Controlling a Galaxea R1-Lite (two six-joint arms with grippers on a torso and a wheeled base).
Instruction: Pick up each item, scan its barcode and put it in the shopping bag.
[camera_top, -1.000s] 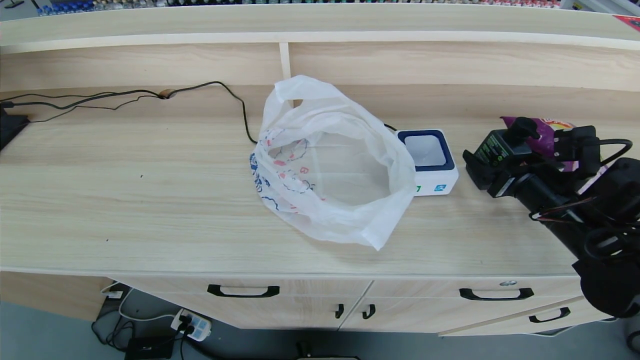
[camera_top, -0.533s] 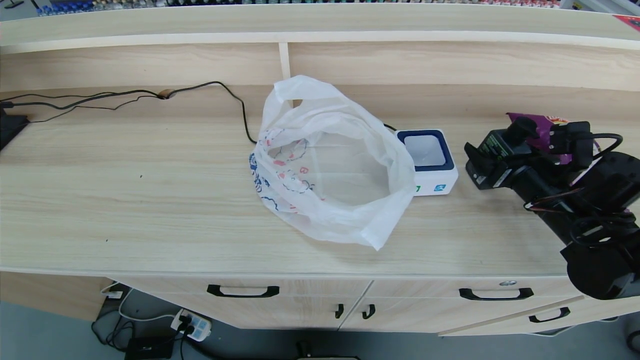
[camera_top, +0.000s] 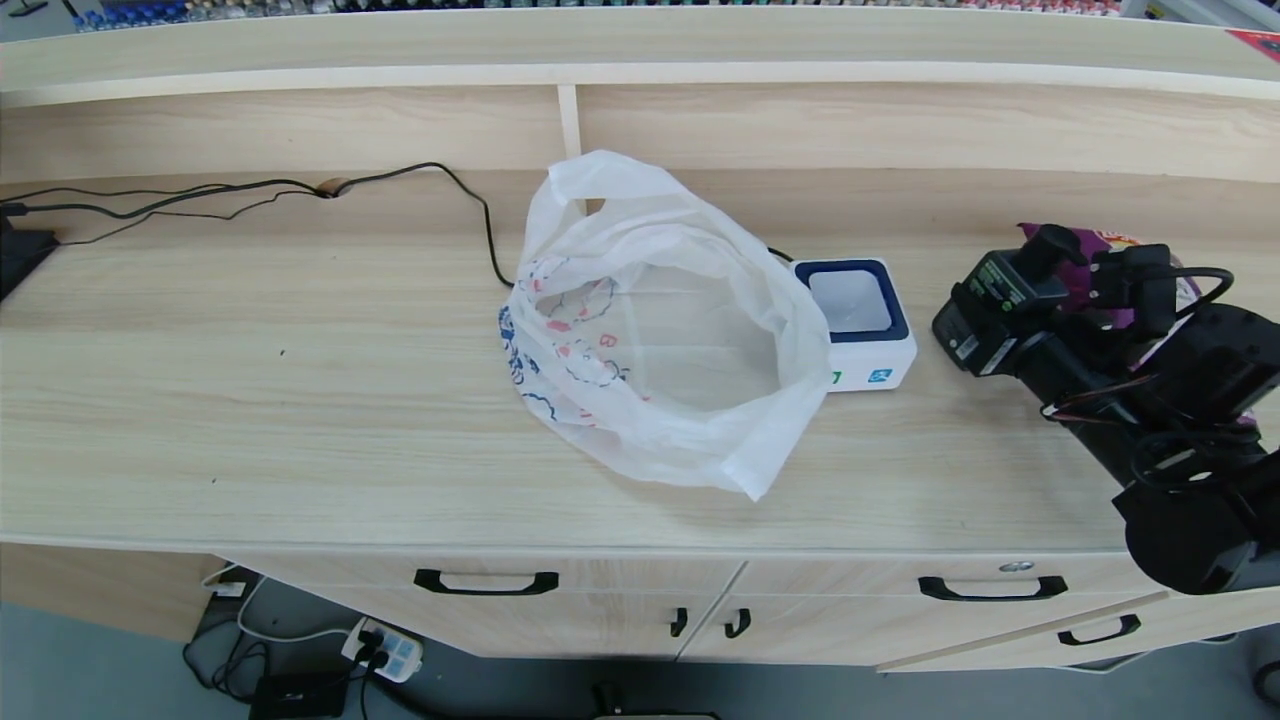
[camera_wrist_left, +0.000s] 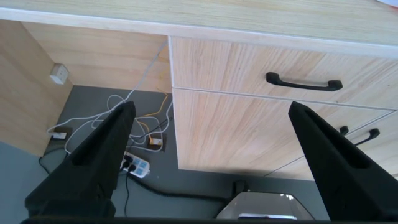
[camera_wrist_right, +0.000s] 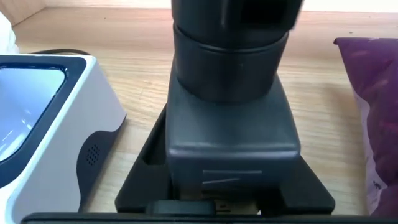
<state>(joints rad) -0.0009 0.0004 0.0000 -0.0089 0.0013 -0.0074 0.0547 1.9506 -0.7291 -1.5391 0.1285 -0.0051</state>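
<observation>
The thin, crumpled white plastic bag (camera_top: 650, 330), printed in blue and red, slumped open-mouthed on the pale wood-grain bench (camera_top: 300, 400), its side against the boxy white scanner (camera_top: 860, 320) with a dark blue rim round its glass top. The right tool (camera_top: 985, 315) hung low between the scanner and a glossy purple packet (camera_wrist_right: 373, 118) lying on the wood — clenched or released, I could not tell. The left tool (camera_wrist_left: 211, 109) was released, its two dark tapered prongs spread wide before the drawer fronts (camera_wrist_left: 249, 124) — below the bench edge.
</observation>
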